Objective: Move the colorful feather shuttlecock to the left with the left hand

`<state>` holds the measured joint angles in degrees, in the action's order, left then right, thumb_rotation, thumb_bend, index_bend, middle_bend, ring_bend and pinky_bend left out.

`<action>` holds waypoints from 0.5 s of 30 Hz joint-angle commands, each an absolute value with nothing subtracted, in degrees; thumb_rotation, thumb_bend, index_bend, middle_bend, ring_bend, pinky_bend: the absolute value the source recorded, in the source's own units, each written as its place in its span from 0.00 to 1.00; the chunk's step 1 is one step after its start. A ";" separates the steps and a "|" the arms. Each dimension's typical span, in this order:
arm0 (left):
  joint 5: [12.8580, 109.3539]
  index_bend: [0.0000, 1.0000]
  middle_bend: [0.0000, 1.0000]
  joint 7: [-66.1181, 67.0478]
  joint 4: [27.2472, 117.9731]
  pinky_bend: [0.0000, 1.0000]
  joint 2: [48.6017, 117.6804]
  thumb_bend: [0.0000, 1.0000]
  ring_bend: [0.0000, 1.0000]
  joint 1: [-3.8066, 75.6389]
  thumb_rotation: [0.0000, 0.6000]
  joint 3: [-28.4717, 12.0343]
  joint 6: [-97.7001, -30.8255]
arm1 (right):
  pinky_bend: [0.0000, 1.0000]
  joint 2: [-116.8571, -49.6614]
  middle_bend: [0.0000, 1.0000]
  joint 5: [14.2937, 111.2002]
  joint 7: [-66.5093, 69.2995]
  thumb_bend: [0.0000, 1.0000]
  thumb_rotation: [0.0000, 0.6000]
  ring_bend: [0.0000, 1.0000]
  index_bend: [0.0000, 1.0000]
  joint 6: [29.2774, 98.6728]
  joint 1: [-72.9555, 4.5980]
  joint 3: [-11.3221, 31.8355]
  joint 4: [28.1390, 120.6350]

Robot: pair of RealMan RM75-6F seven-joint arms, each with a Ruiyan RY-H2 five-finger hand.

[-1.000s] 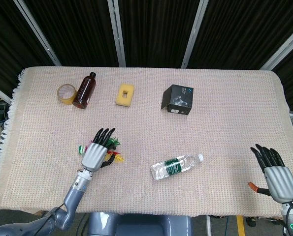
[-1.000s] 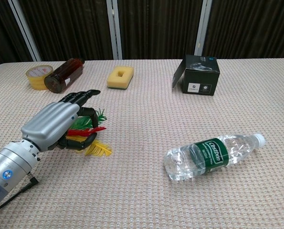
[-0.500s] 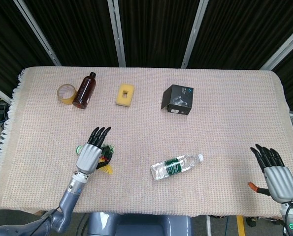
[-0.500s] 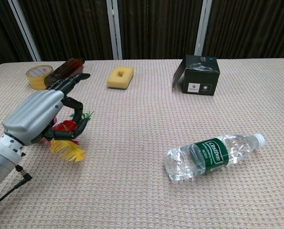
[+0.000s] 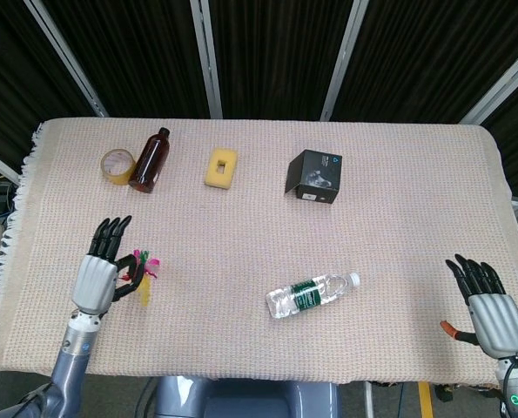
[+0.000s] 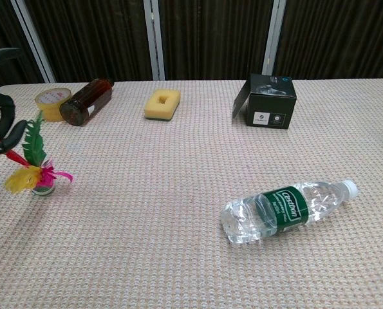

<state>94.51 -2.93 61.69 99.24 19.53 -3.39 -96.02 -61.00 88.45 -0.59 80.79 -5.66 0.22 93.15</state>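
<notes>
Nearest to me, one right hand (image 5: 491,311) rests at the table's near right corner, fingers straight and apart, nothing in it, placed as it was a second ago. One left hand (image 5: 97,273) sits at the near left; the chest view shows only its dark fingertips (image 6: 6,122) at the frame edge, curled around the red feather. One colorful feather shuttlecock (image 6: 34,166) hangs from my left fingers above the cloth, just right of my left hand, with green, yellow, red and pink feathers; a second ago it lay under my palm nearer the table's middle, and both it and my hand are now well to the left. One clear plastic water bottle (image 6: 286,208) lies on its side right of centre, white cap pointing right, green label with white lettering too blurred to read; unmoved. Far row, left to right: one roll of yellowish tape (image 5: 117,165), touching one brown bottle (image 5: 149,159) lying on its side with a black cap; one yellow sponge (image 5: 221,167) with a hollow in its middle; one black box (image 6: 267,100) with a small round white logo and tiny print I cannot read. One woven beige tablecloth (image 5: 398,209), fringed at its left edge, lies under everything.
</notes>
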 commanded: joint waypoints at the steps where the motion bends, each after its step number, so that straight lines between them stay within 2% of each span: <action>1: 93.78 0.78 0.01 -2.11 63.03 0.00 94.00 0.48 0.00 16.67 0.88 -3.23 -98.40 | 0.00 -61.20 0.00 87.96 -1.28 0.11 1.00 0.00 0.00 80.83 -5.67 0.54 93.29; 7: 92.19 0.75 0.02 -5.17 64.37 0.00 88.41 0.48 0.00 12.98 0.88 -3.47 -101.29 | 0.00 -61.88 0.00 86.10 -2.69 0.11 1.00 0.00 0.00 79.84 -5.92 1.11 93.19; 9: 92.29 0.70 0.01 -5.76 64.09 0.00 87.46 0.46 0.00 12.34 0.88 -3.45 -101.97 | 0.00 -62.14 0.00 85.71 -3.41 0.11 1.00 0.00 0.00 79.49 -6.01 1.15 93.23; 11: 92.52 0.55 0.00 -6.68 64.25 0.00 86.59 0.38 0.00 11.71 0.88 -3.20 -102.47 | 0.00 -62.44 0.00 85.73 -4.31 0.11 1.00 0.00 0.00 79.10 -6.12 0.95 93.36; 15: 93.56 0.16 0.00 -10.01 66.13 0.00 85.24 0.22 0.00 10.45 0.88 -2.84 -104.50 | 0.00 -63.05 0.00 86.11 -6.20 0.12 1.00 0.00 0.00 79.23 -6.24 0.88 94.04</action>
